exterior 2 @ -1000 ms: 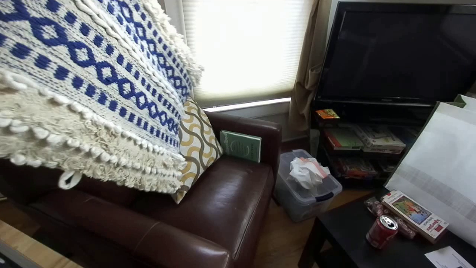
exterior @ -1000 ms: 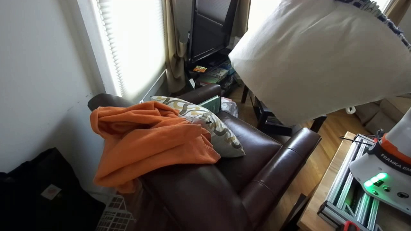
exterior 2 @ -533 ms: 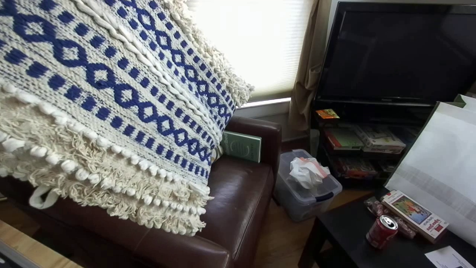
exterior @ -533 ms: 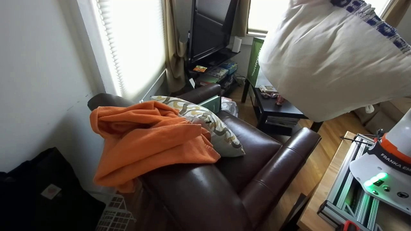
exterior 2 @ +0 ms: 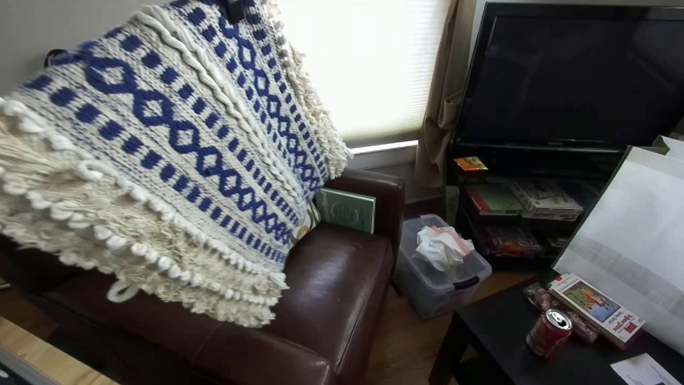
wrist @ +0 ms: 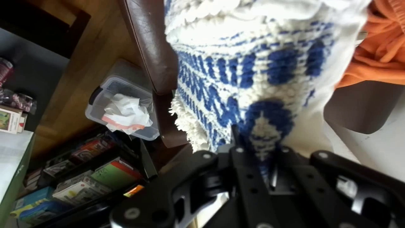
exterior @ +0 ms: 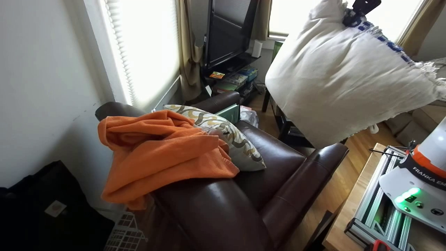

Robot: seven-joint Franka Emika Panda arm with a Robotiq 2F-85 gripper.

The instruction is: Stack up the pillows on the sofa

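Blue-and-white pillow hangs below the end effector pinching it; patterned pillow rests lower, on the sofa.

That sofa has one pillow above it, another pillow on its seat, a blanket over its back, a book against one armrest, a box alongside.
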